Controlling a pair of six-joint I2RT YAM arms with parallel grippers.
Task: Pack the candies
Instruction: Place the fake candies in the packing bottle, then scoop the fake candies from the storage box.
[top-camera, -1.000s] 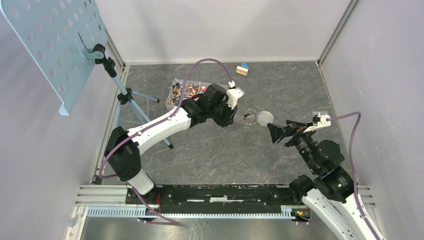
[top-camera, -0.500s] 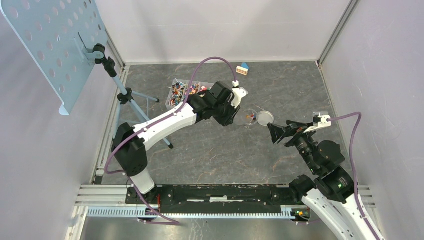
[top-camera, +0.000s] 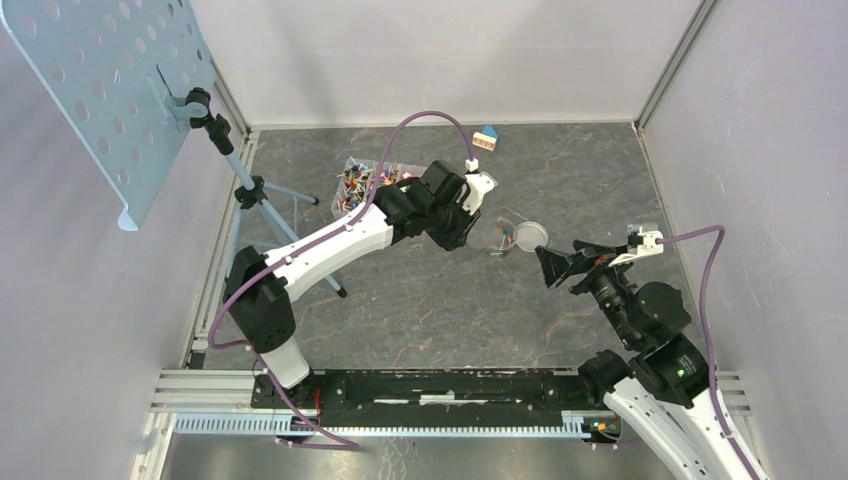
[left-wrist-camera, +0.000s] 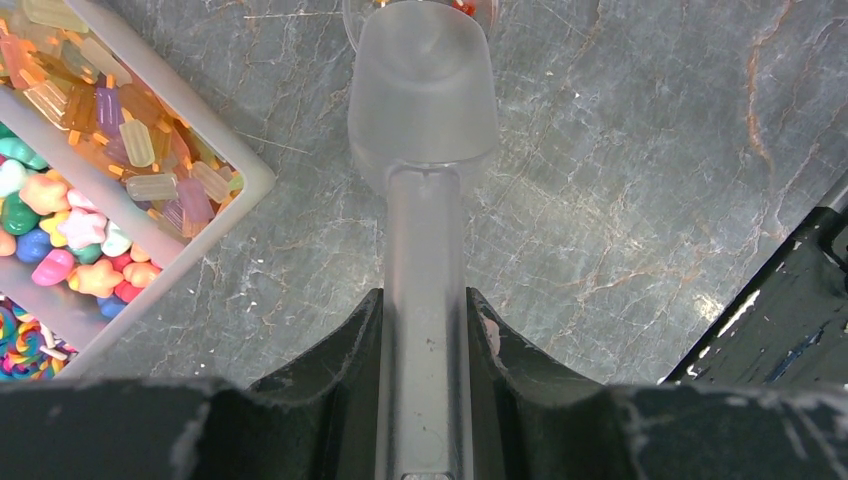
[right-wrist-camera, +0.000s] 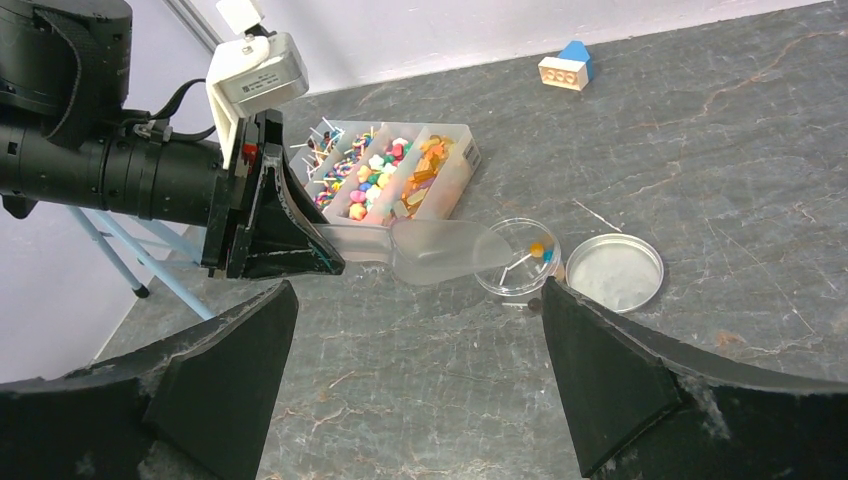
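Jaws of the left gripper (left-wrist-camera: 425, 310) are clamped on the handle of the translucent plastic scoop (left-wrist-camera: 422, 90). At far left, the clear compartmented plastic box (left-wrist-camera: 255, 180) holds most of the small multicoloured candies (left-wrist-camera: 120, 120). A few lie in the small clear round dish (right-wrist-camera: 515, 285), whose rim the scoop lip overhangs. Risk: the lip pushes or tips this light, unrestrained dish, scattering candies over the grey marbled tabletop (right-wrist-camera: 700, 180). Just right lies the round silver-grey lid (right-wrist-camera: 613, 272). Right gripper (right-wrist-camera: 416, 295) jaws stand wide apart, holding nothing.

1 clr scoop (right-wrist-camera: 440, 250), 1 divided box (right-wrist-camera: 464, 160) w/ candies (right-wrist-camera: 380, 175), 2 rnd dishes (right-wrist-camera: 505, 282) (right-wrist-camera: 615, 272), 1 toy house (right-wrist-camera: 565, 68)
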